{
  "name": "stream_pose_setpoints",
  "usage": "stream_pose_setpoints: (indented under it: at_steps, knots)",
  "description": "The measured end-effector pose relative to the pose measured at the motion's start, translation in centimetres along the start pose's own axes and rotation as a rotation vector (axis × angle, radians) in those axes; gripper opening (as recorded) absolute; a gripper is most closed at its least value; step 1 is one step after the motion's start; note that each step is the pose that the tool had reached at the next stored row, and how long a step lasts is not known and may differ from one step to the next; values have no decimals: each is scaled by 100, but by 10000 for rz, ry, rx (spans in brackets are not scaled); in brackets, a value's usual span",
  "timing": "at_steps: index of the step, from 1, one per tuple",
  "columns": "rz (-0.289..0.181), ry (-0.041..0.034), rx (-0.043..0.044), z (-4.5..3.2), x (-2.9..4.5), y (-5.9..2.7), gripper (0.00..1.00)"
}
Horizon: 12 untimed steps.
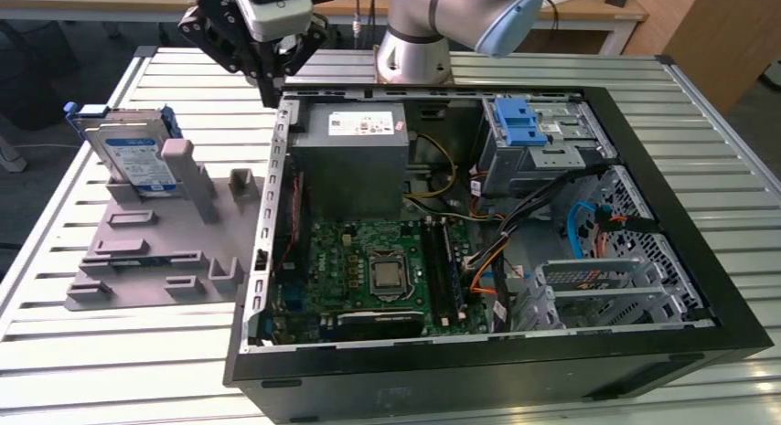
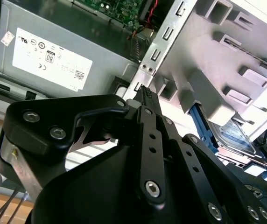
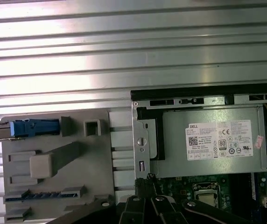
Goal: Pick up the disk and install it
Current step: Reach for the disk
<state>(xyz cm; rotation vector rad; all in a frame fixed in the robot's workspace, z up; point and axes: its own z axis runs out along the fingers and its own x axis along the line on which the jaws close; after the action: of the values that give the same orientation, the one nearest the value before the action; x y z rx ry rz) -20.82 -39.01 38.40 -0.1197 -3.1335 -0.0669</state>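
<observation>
The black, angular metal gripper (image 1: 270,94), jaws pressed together and empty, hangs over the open computer case (image 1: 488,370). The flat grey-metal, blue-framed disk (image 1: 132,155) stands upright in a matte grey plastic rack (image 1: 146,260).

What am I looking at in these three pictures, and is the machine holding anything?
This is a robot arm with a gripper, a two-fingered claw, shut and empty. The exterior view comes from a camera off the arm; both wrist views come from cameras riding on it. On the metal table sit an open computer case and a grey fixture. The disk, a hard drive in a blue frame, stands upright in that fixture, untouched. The gripper hovers by the case's wall near the power supply.
</observation>
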Motion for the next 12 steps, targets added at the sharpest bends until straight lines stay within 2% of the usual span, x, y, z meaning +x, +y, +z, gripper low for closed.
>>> stream_pose_setpoints:
  at_steps: [3,12]
  knots:
    - [2,35,5,3,41,14,11]
    - [2,36,3,8,162,36,11]
